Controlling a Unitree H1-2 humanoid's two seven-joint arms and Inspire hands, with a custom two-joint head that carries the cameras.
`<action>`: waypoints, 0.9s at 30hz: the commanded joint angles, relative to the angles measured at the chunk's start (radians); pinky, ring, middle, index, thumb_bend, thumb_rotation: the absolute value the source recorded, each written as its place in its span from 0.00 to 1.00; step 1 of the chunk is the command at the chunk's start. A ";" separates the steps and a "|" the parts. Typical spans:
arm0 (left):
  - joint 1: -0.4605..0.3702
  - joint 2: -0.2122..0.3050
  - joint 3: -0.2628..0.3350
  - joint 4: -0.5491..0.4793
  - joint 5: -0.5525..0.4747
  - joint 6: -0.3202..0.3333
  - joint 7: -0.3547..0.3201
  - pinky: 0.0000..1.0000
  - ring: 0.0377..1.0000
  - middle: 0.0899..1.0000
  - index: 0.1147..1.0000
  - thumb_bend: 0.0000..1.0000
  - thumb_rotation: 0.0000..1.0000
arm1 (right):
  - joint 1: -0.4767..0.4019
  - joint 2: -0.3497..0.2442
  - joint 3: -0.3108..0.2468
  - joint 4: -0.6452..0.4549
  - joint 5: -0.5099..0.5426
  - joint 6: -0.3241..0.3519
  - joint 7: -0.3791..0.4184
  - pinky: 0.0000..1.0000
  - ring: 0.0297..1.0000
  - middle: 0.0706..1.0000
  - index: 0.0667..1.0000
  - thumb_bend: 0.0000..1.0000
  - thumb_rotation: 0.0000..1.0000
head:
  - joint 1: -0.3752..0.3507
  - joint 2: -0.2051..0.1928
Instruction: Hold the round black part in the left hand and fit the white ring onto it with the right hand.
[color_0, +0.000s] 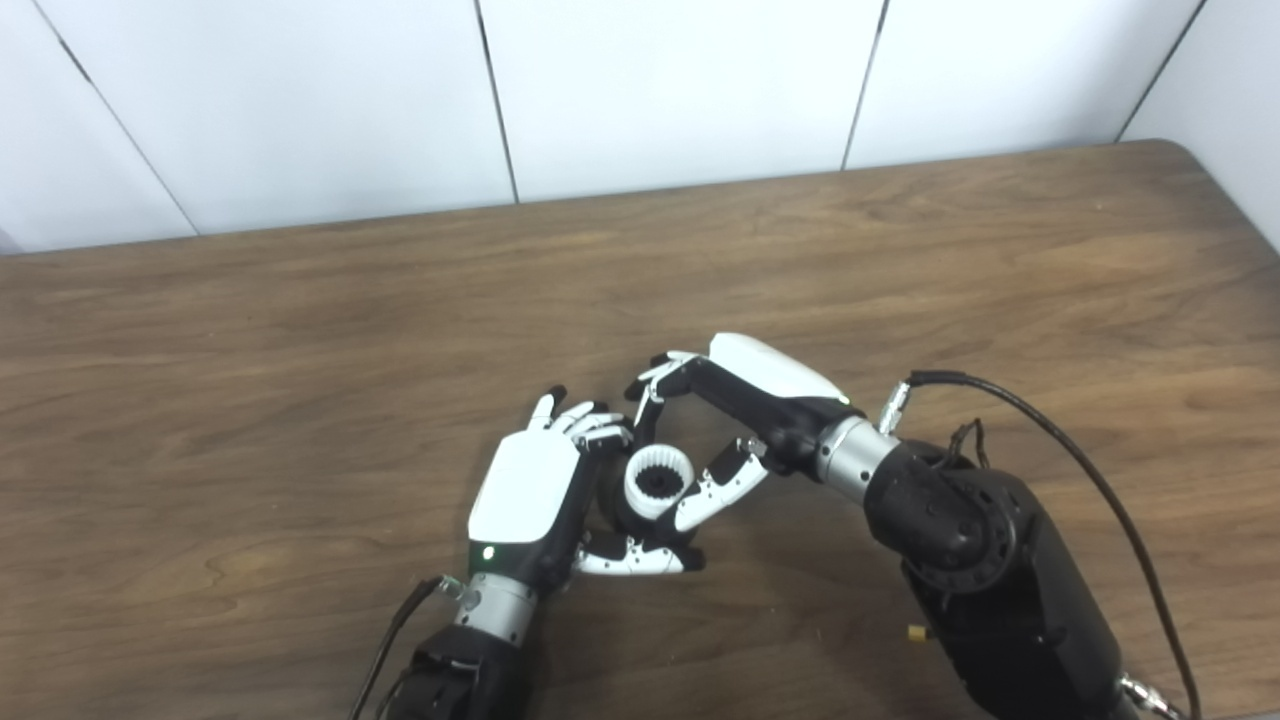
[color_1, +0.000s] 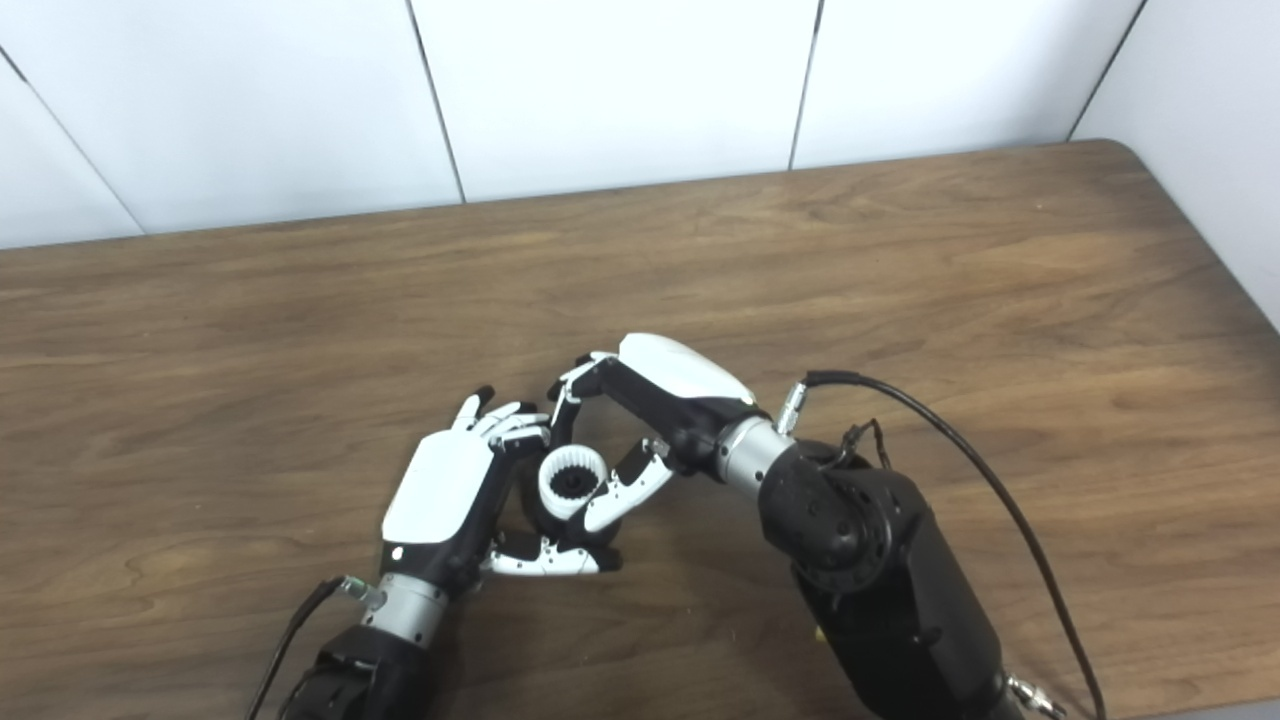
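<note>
My left hand (color_0: 540, 490) is shut on the round black part (color_0: 628, 515), which shows only as a dark body below and around the ring, low at the table's front middle. A white ring (color_0: 659, 481) with a toothed inner edge sits on top of that part, and black shows through its centre. My right hand (color_0: 735, 410) comes in from the right and arches over the ring, its fingers (color_0: 655, 385) behind it and its thumb against the ring's right side. In the right eye view the ring (color_1: 573, 482) sits between the left hand (color_1: 450, 495) and the right hand (color_1: 650, 405).
The brown wooden table (color_0: 300, 330) stretches wide around both hands, with a white panelled wall (color_0: 650, 90) along its far edge. A black cable (color_0: 1060, 440) loops off my right forearm above the table's right side.
</note>
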 joint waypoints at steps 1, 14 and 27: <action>0.003 0.003 -0.017 -0.006 0.018 0.004 -0.040 1.00 0.86 0.74 0.42 0.52 0.06 | -0.017 0.002 -0.006 -0.011 0.002 -0.005 -0.029 0.89 0.92 0.79 0.45 0.52 0.13 | 0.000 0.000; 0.004 -0.010 -0.026 -0.013 0.027 0.011 -0.045 1.00 0.86 0.73 0.42 0.52 0.06 | 0.004 0.004 0.001 0.002 -0.001 -0.005 -0.046 0.89 0.93 0.80 0.45 0.52 0.13 | -0.006 0.006; 0.001 -0.018 -0.027 -0.014 0.025 0.012 -0.048 1.00 0.87 0.73 0.42 0.52 0.05 | 0.008 -0.008 0.005 0.029 0.016 -0.022 -0.081 0.89 0.93 0.80 0.45 0.52 0.13 | -0.005 0.005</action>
